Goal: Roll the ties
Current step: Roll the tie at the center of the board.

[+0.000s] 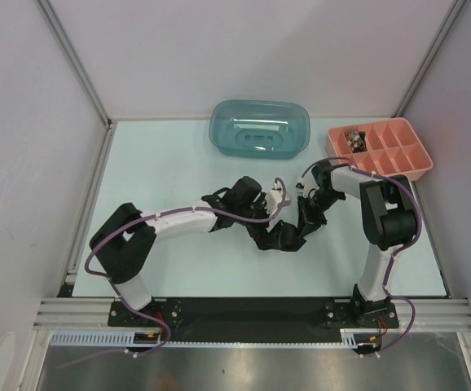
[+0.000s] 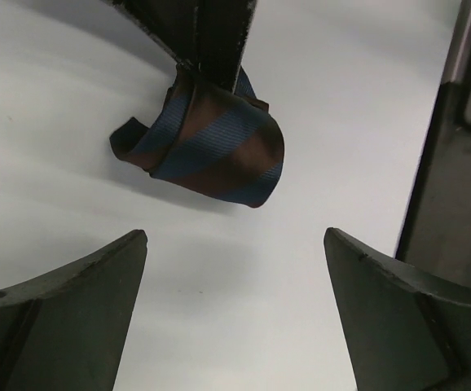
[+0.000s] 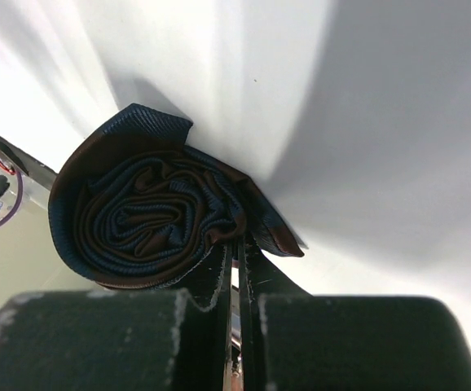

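Right gripper [image 3: 237,262] is pinching the rolled, brown-and-blue striped tie [image 3: 146,216] tightly, while left gripper [image 2: 235,248] is hovering near it with jaws spread wide.

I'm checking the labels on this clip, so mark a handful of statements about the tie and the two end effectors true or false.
1. The tie is wound into a coil. True.
2. The right end effector is shut on the tie. True.
3. The left end effector clamps the tie. False: it is open, and the tie lies ahead of it, untouched.
4. The tie is plain black. False: it has blue and brown stripes.
5. The tie lies in the teal bin. False: the right end effector holds it well short of the bin, which stands farther back.
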{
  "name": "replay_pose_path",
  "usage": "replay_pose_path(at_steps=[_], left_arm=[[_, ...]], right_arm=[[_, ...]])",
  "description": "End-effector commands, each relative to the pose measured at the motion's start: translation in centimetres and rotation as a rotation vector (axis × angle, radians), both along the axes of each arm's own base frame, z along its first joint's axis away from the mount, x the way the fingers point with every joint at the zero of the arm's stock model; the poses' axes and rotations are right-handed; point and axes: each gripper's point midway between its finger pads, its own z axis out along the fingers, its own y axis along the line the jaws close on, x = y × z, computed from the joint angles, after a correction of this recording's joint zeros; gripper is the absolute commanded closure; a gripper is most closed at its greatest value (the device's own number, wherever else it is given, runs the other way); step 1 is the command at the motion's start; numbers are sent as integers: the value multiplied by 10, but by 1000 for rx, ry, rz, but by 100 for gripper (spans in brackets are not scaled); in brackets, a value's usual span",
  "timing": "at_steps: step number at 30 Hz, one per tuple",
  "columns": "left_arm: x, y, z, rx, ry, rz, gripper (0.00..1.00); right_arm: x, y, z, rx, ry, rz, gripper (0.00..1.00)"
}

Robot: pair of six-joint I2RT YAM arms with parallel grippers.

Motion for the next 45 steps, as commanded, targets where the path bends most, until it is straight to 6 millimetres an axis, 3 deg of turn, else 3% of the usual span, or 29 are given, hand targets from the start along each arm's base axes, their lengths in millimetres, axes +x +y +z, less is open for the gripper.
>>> replay_pose_path(at_steps=[1,6,12,16,21,25,31,45], left_arm=[[2,-1,35,-103,161,144,3],[0,7,37,-115,195,204,4],[7,-2,24,-100,297,283,7],[11,-4,17,-95,272,261,9],[12,-3,46,-252,-56,67,2],[15,-5,39,-219,-292,-107,0],[8,-18,14,-122,-487,-288,1],[31,-44,1,-79,-555,-285,0]], right_arm=[[6,-8,-32,-116,-43,46,100],[7,-3,-31,-95,-52,53,100],[7,3,-32,-74,-48,54,100],[8,5,-29,-60,-54,57,100],[8,8,-27,-39,-57,60,100],[8,10,-28,-31,-56,68,100],[8,11,-27,-21,-48,68,100],[11,14,-24,-5,-52,74,100]])
